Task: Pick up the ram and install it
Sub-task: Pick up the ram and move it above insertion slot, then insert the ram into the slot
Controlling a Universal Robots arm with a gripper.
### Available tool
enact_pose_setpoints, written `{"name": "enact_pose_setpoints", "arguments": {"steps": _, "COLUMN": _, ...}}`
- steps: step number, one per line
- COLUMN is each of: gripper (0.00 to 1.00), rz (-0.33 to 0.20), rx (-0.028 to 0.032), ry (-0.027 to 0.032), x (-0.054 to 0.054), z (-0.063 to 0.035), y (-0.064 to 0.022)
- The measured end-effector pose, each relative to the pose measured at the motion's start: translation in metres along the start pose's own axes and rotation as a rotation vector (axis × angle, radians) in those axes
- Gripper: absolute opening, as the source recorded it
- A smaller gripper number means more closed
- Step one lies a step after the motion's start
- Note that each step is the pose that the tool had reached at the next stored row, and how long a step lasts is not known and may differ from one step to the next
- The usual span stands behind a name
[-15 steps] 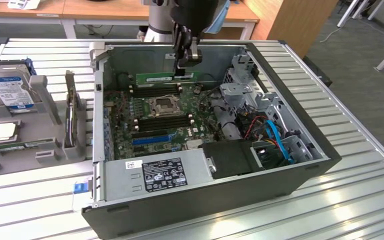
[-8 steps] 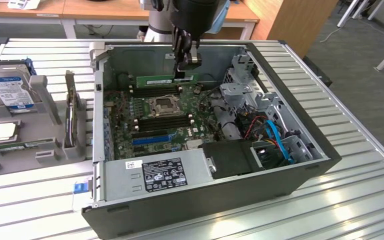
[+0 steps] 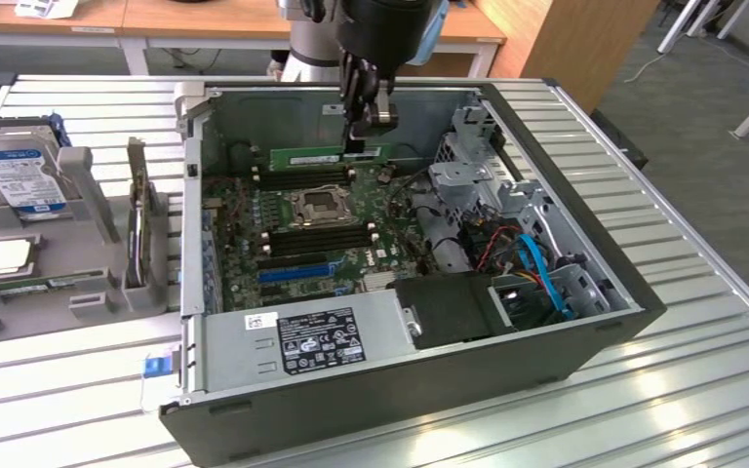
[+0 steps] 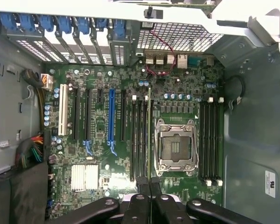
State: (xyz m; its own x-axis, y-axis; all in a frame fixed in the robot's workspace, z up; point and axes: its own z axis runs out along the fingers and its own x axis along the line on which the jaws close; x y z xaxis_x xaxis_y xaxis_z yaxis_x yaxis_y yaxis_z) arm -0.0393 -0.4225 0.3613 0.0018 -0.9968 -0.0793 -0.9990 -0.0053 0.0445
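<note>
- Gripper clenched on the ram — the fingertips pinch the stick a little off its middle, and the longer part runs out from the fingers toward the exterior view's left
- Ram hangs level, long edge down, inside the open computer case, under the gripper body and above the motherboard; it does not look seated in any slot
- Wrist view: from the gripper the ram shows edge-on as a thin line running straight out from the fingertips
- That line lies parallel to the bank of black memory slots and just beside it, on the side toward the empty processor socket; cannot tell whether it is over the last slot of the bank or just off it
- Second bank of slots sits beyond the socket, well apart from the fingers
- Handling, judged: a light, thin, stiff board — no sag shows along the unsupported length
- Likely fragile at the chips and along the contact edge, so the flat faces near the top edge are the place to hold, contacts left free
- Judged risk: a grip off the middle gives the stick leverage to tilt when pressed; a hold nearer the middle would load it more evenly
</note>
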Motion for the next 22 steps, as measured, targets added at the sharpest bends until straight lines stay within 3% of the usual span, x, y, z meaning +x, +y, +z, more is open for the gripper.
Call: {"name": "enact_pose_setpoints", "arguments": {"steps": 22, "gripper": 0.11, "rz": 0.0, "rx": 0.0, "ry": 0.0001, "x": 0.001, "z": 0.0105, "y": -0.0005}}
